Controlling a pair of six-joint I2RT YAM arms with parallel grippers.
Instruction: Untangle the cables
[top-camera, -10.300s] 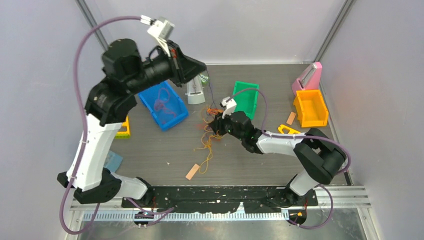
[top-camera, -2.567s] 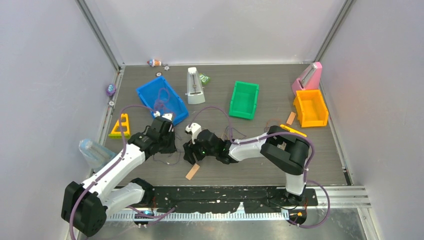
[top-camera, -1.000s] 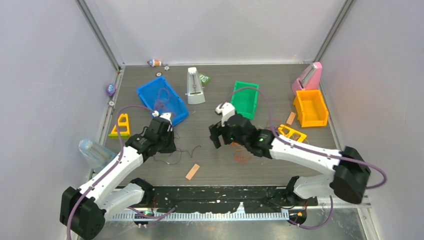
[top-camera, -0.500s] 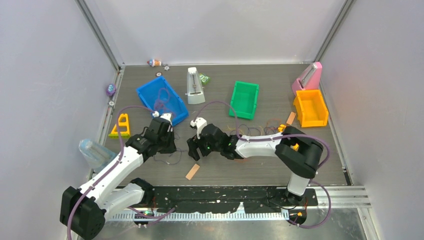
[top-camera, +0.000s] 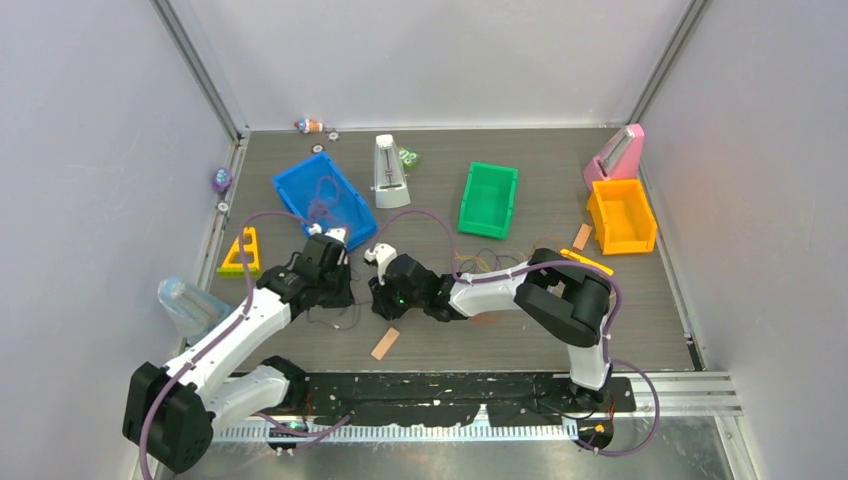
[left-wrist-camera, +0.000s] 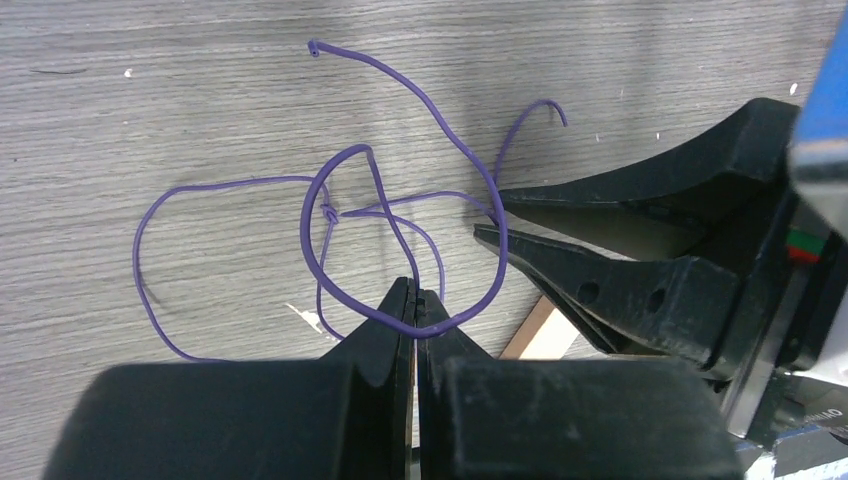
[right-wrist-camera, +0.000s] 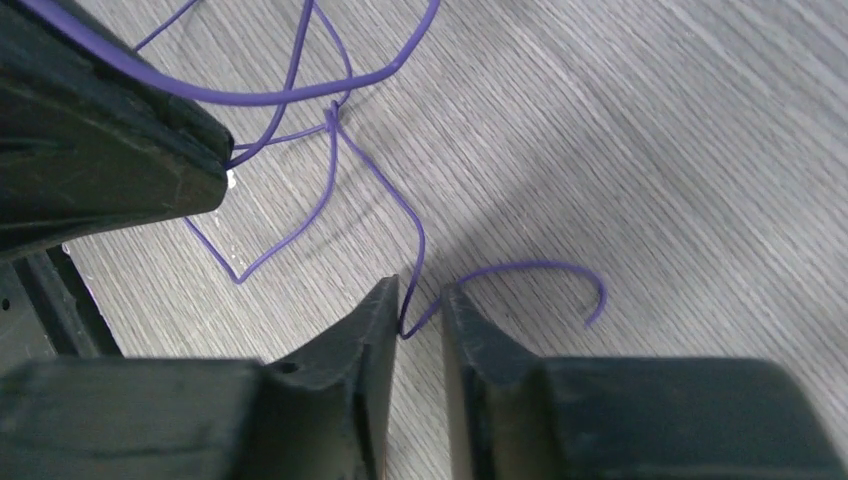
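Cable (left-wrist-camera: 330, 212), purple, lies looped and knotted on the table (top-camera: 440, 170) between the 2 arms. We find the left gripper (left-wrist-camera: 414, 300) pinched shut on 1 loop, apparently to anchor it; the right gripper (right-wrist-camera: 420, 290), narrowly parted, straddles a free strand, we judge to draw it out.

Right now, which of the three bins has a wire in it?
The blue bin, holding a purple wire; the green bin and orange bin show none.

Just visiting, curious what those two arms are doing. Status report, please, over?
Left gripper shut on purple cable. Right gripper open, jaws astride same cable. Cable twisted on itself mid-loop. Wooden stick close by, not blocking.
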